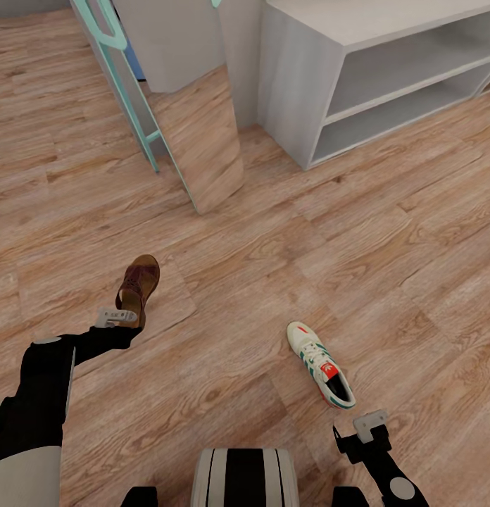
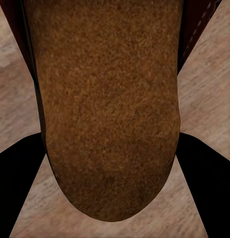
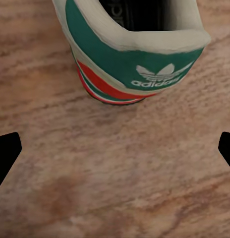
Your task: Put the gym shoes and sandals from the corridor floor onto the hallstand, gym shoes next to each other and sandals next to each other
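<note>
Left arm (image 1: 41, 394) comes in from the near left, black forearm angled up and to the right, with the left gripper (image 1: 118, 317) sitting right at the near end of the sandal (image 1: 138, 287). That sandal lies on the corridor floor (image 1: 386, 246), left of centre. In the left wrist view the tan footbed of the sandal (image 2: 107, 109) runs down the middle with the dark fingers (image 2: 18, 188) closed on either side of it, pinching the sole.

Right arm (image 1: 386, 472) pokes up from the near right edge, and the right gripper (image 1: 370, 422) hovers just near of the heel of a gym shoe (image 1: 321, 364), not touching it. That shoe lies flat on the floor, toe pointing far-left, right of centre. The right wrist view looks at the gym shoe (image 3: 137, 54) heel-on: green heel tab with a white trefoil logo and "adidas" under it, red and green stripes below. Only the tips of the fingers (image 3: 6, 153) show at the frame edges, wide apart, so released with nothing between them.

The hallstand (image 1: 308, 84) stands at the far right, both shelf slots open, well apart from both shoes.
</note>
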Available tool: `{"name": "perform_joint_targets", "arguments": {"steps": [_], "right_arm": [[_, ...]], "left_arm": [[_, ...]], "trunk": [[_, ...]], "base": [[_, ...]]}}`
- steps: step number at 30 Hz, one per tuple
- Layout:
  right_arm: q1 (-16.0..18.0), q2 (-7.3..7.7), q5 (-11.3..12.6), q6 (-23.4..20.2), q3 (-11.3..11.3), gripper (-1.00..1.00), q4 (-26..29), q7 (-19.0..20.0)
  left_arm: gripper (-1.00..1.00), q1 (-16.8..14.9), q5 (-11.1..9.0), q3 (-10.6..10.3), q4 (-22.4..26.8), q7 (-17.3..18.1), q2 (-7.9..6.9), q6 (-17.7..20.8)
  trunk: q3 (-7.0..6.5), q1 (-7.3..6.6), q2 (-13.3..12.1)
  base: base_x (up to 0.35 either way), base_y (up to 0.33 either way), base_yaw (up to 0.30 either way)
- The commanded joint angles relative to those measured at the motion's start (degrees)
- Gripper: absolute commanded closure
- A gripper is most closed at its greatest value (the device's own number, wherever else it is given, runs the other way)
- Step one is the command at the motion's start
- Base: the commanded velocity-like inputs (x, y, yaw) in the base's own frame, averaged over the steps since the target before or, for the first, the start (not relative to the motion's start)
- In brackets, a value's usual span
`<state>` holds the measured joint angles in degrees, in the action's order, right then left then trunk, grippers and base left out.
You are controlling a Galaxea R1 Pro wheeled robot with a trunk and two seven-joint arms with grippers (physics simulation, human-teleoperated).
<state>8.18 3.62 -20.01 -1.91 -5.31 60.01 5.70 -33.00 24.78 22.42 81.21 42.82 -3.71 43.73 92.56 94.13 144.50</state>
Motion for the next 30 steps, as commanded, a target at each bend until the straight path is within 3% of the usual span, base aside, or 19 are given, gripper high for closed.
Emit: {"name": "perform_joint_targets", "arguments": {"steps": [1, 30], "right_arm": [[0.0, -0.04, -0.56, -0.2, -0.14, -1.0, 0.11, 0.37], [0.0, -0.02, -0.56, -0.2, -0.14, -1.0, 0.11, 0.37]], "left_arm": [[1.0, -0.04, 0.54, 0.08, 0.04, 0.6, 0.01, 0.14], [1.0, -0.04, 0.54, 0.08, 0.0, 0.6, 0.02, 0.13]], "trunk": [[0.04, -0.01, 0.01], [0.05, -0.01, 0.01]], "base": [[0.0, 0.0, 0.0], [0.044, 0.0, 0.0]]}}
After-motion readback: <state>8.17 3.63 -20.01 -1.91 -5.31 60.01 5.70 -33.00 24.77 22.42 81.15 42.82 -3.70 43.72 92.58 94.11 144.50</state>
